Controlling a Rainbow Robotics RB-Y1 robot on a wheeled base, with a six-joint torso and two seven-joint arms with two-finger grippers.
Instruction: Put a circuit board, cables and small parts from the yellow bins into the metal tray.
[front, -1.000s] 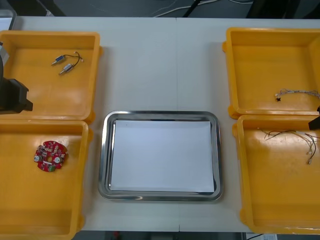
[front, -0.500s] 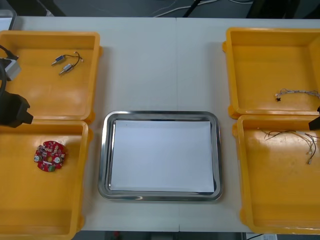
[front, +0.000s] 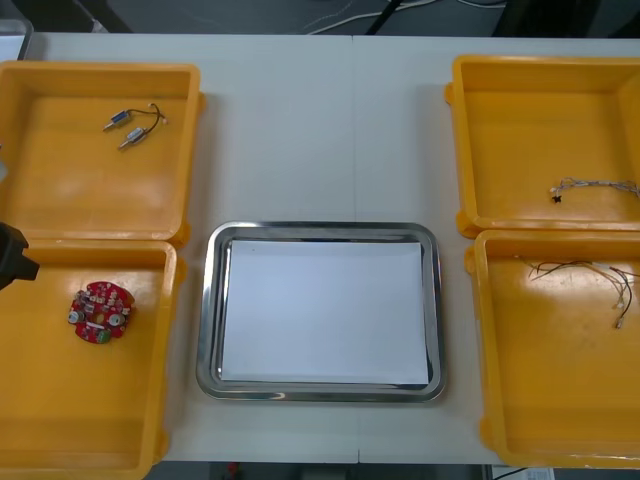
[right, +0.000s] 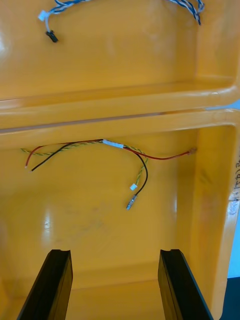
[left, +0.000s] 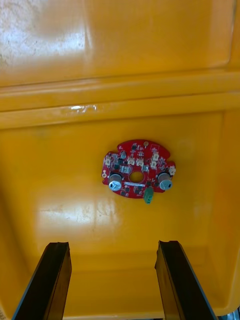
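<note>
Yellow bins (front: 100, 68) sit two on each side of the tabletop (front: 320, 130). The metal tray (front: 207, 310) lies between them, white inside, with nothing in it yet.

The left claw (left: 112, 246) hangs over the near left bin. Its two fingers are wide apart and hold nothing. The red circuit board (left: 137, 170) lies flat on that bin's floor, a little way ahead of the fingers.

The right claw (right: 115, 252) hangs over the near right bin. Its fingers are apart too, and they hold nothing. The red, yellow and black cables (right: 112, 144) lie crossed over each other ahead of it. The blue and white cable (front: 597, 185) is in the far right bin. The small metal parts (front: 130, 125) are in the far left bin.

What could go wrong? The board is thin and flat, so the fingers might slide over it or push it to the wall. It might also tip and drop on the way to the tray. The cables are crossed, so pulling one could drag the others out too.
</note>
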